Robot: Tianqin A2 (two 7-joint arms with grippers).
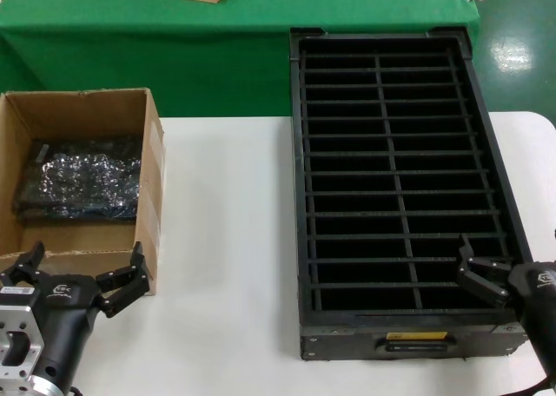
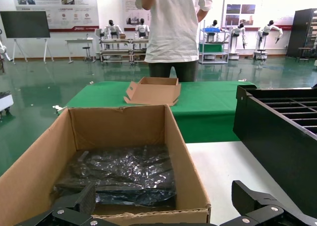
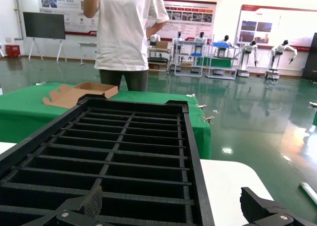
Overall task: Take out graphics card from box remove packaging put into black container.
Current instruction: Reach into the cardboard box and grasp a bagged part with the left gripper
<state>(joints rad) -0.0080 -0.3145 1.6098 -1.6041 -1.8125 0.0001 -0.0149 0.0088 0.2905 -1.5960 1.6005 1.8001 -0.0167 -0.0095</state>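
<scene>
Reaching next | left claw (image 1: pixel 80 279) open, empty, nearest | bagged card (image 1: pixel 82 181) at 12 o'clock in box (image 1: pixel 149 166), lying crosswise | right claw (image 1: pixel 473 270) open, idle over crate (image 1: pixel 512 214)

The box (image 1: pixel 82 183) sits at the table's (image 1: pixel 234 266) left edge, with the bagged graphics card (image 1: pixel 85 181) lying inside it. The black container (image 1: pixel 401 188) stands toward the right edge, well apart from the box, its back end overhanging the table's far edge.
</scene>
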